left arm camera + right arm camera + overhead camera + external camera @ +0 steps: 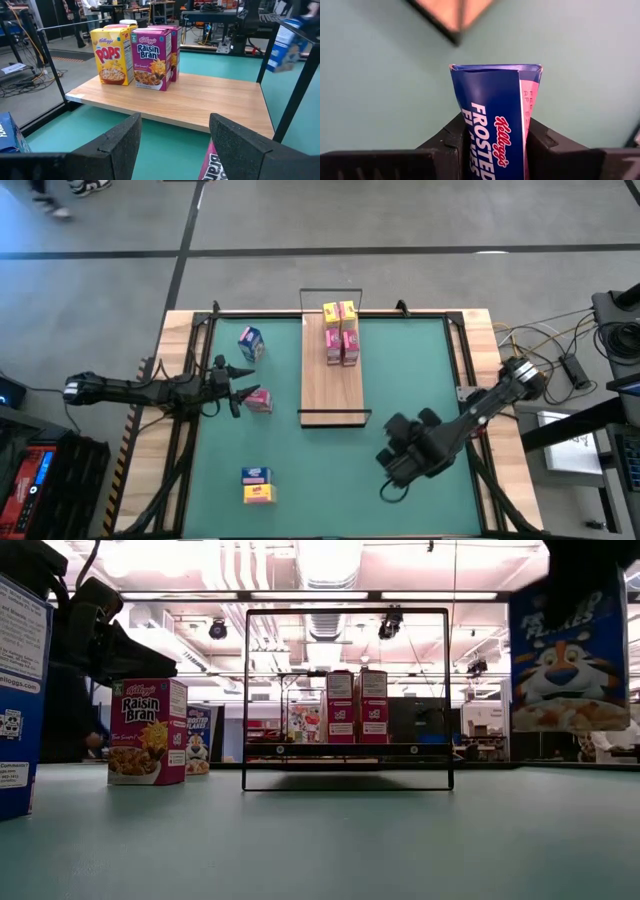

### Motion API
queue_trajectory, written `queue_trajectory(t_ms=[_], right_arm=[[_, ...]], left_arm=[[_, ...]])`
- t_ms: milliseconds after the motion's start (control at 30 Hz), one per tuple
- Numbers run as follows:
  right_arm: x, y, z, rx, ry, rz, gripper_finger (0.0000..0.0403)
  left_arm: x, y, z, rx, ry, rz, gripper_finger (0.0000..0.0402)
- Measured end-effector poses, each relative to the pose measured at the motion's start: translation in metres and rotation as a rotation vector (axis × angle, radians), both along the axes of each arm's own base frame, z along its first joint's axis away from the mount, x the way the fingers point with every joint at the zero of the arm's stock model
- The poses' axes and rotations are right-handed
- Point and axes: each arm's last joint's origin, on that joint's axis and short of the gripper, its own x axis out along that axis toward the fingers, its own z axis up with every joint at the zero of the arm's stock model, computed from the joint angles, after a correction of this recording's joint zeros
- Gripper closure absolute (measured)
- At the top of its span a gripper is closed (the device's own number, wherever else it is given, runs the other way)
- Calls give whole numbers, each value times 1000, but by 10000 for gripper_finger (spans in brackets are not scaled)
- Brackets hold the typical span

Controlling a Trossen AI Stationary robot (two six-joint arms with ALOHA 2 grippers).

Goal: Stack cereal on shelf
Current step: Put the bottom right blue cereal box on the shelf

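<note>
High view: the shelf (333, 385) lies along the middle of the green worktop (420, 370), with a black wire frame at each short end. Four cereal boxes stand grouped at its far end — two yellow (338, 311), two magenta (341, 344).

Left arm: the left gripper (236, 388) sits left of the shelf, just beside a Raisin Bran box (260, 400) standing on the worktop. In the left wrist view its jaws are spread, nothing between them; an edge of that magenta box (214, 164) shows by one finger (242, 142). Ahead of the jaws, a Pops box (112, 55) and a second Raisin Bran box (150, 59) stand side by side on the plank, with more boxes behind them.

Right arm: the right gripper (405, 455) is near the front right of the worktop, apart from the shelf. In the right wrist view its jaws are closed on a blue Frosted Flakes box (495, 117), clamped on its two broad faces. The low view shows this box (565, 650) held clear of the worktop.

Other boxes on the worktop: a blue box (250, 343) far left of the shelf; a blue-and-yellow pair (258, 485) near the front edge, touching each other.
</note>
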Motion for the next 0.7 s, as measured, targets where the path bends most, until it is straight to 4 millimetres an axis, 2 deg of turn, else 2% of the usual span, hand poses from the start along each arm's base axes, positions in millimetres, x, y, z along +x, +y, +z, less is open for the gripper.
queue_trajectory(t_ms=[200, 367, 500, 700], right_arm=[[-32, -35, 6, 33, -120, -140, 284], [-47, -67, 10, 11, -283, -355, 281], [-47, -86, 7, 11, -317, -452, 281], [-29, -102, 9, 41, -310, -473, 280]], left_arm=[[0, 0, 0, 0, 1, 0, 184], [0, 0, 0, 0, 3, 0, 184], [0, 0, 0, 0, 3, 0, 184], [0, 0, 0, 0, 3, 0, 184]])
